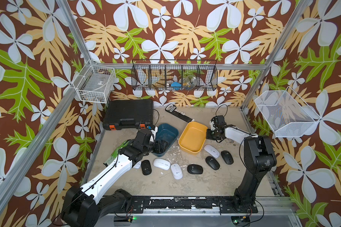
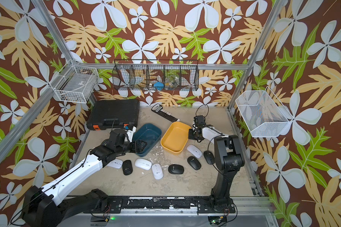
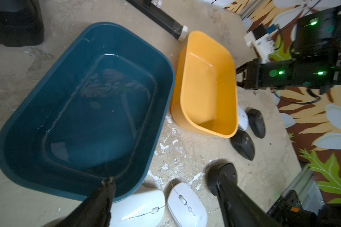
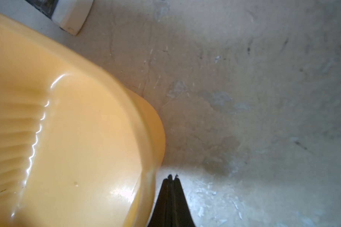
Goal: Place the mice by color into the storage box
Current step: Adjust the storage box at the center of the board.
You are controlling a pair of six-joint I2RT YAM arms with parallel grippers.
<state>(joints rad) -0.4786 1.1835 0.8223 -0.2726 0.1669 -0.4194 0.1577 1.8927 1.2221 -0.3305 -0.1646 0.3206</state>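
The cell was closed in by walls (image 1: 185,29) papered in brown with large white flowers and green and tan leaves, and was framed by aluminium posts (image 1: 75,29). Its floor was formed by a beige table (image 1: 165,186), scuffed, stained and flecked with white. The table's middle was taken as the dial's centre and the back wall as twelve. A black tool case (image 1: 129,113) was seen at ten o'clock and a black wire basket (image 1: 174,75) was hung at twelve. White wire baskets were fixed at ten (image 1: 95,82) and at three (image 1: 283,112). Near the centre, a blue tub (image 1: 166,134) at eleven and a yellow tub (image 1: 192,137) at one were set side by side. Four white mice (image 1: 161,163) and four black mice (image 1: 195,169) were strung across the table from eight o'clock through six to three, all outside the tubs, one white partly hidden under the left arm. The left gripper (image 3: 165,176) was poised at the blue tub's near corner, its fingers (image 3: 222,176) spread apart and nothing clasped between them. The right gripper (image 4: 172,176) was placed just beside the yellow tub's wall, fingers pressed together on nothing.
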